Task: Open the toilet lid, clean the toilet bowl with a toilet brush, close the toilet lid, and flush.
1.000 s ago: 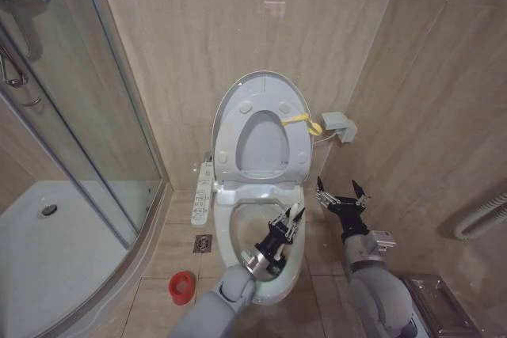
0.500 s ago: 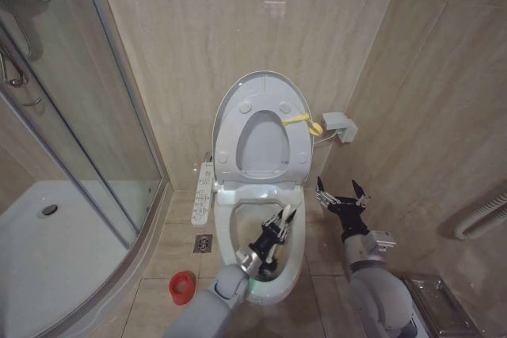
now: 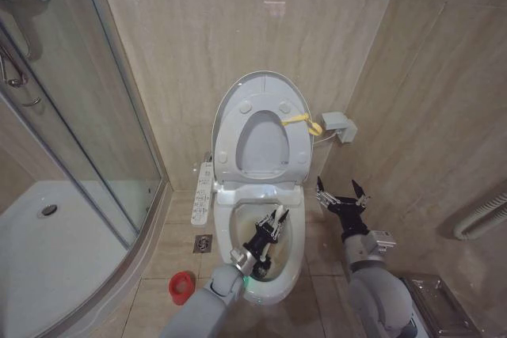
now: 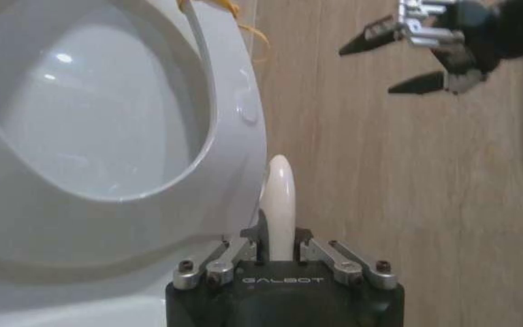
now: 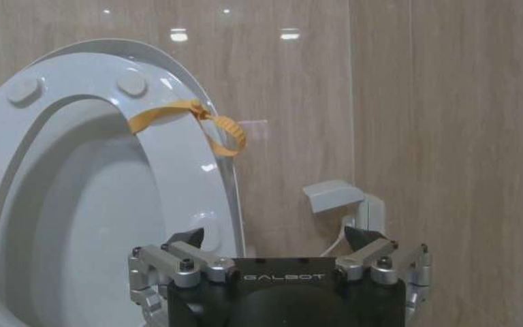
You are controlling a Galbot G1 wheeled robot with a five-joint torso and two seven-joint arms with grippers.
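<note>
1. A small red cup holder [image 3: 182,284] stands on the floor tiles to the left of the toilet, well apart from the right arm.
2. The left gripper [image 3: 270,231] hangs over the toilet bowl [image 3: 295,237], clenched on the white handle of the toilet brush [image 4: 277,208]. The handle's long axis runs up out of the gripper; the bristle end is in view below it in the bowl.
3. Behind the bowl, the toilet lid [image 3: 255,83] stands raised against the wall with the seat [image 3: 301,152] up against it.
4. The right gripper [image 3: 341,197] waits just right of the bowl, fingers spread and holding nothing.
5. Judgement: the scrubbing belongs to the left arm, with the stained surface directly beneath its gripper.
</note>
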